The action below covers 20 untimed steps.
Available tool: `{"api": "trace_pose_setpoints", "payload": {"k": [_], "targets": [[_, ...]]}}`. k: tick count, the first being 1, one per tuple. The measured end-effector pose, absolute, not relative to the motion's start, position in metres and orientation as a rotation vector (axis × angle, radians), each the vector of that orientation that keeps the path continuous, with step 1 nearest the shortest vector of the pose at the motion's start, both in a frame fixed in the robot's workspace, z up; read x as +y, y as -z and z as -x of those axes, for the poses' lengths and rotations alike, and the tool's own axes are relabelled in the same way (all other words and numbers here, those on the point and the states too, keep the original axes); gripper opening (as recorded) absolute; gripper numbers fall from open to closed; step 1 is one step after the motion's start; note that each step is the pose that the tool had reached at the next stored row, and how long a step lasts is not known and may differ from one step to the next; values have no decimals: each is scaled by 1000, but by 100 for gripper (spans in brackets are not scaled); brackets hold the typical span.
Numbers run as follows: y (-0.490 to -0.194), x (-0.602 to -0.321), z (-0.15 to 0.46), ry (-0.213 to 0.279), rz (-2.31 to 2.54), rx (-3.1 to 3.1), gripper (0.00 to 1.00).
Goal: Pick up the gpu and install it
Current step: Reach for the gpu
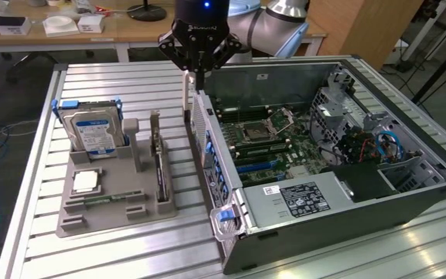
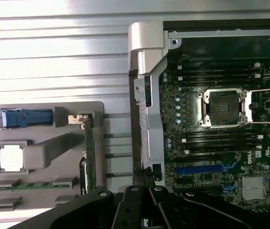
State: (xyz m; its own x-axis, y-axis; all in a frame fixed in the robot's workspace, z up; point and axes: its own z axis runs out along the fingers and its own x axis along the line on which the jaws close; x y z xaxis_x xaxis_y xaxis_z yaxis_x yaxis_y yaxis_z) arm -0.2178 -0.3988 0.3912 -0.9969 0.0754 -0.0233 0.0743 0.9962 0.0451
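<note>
gripper: the gripper [image 1: 198,71] is hanging over the back end of the case wall [image 1: 204,125], fingers pressed together, pinching nothing as far as I can tell

gpu: the gpu [image 1: 158,168] is standing on edge in its slot of the grey tray [image 1: 99,224], not yet touched and well apart from the gripper

neighbours: the hard drive [image 1: 91,132] is sitting upright in the same tray, and the RAM stick [image 1: 103,199] is standing on its long edge near the front

worry 1: with the fingers closed like that, going down on the card is asking for a jab into its top edge instead of a grip

worry 2: the card is thin and sitting between two grey posts, so an off-centre pinch is risking tilting it or dragging the whole tray along

worry 3: the case wall is sticking up right beside the tray, so carrying the card across low is risking a knock against it

worry 4: the blue slots [image 2: 204,168] on the board [image 1: 273,145] are narrow, so a crooked card is going to jam rather than seat
</note>
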Motion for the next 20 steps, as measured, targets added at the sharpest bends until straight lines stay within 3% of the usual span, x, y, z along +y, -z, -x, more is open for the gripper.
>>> {"api": "trace_pose_setpoints", "payload": {"k": [20], "targets": [[-391,-399,246,-69,-117,3114,11]]}}
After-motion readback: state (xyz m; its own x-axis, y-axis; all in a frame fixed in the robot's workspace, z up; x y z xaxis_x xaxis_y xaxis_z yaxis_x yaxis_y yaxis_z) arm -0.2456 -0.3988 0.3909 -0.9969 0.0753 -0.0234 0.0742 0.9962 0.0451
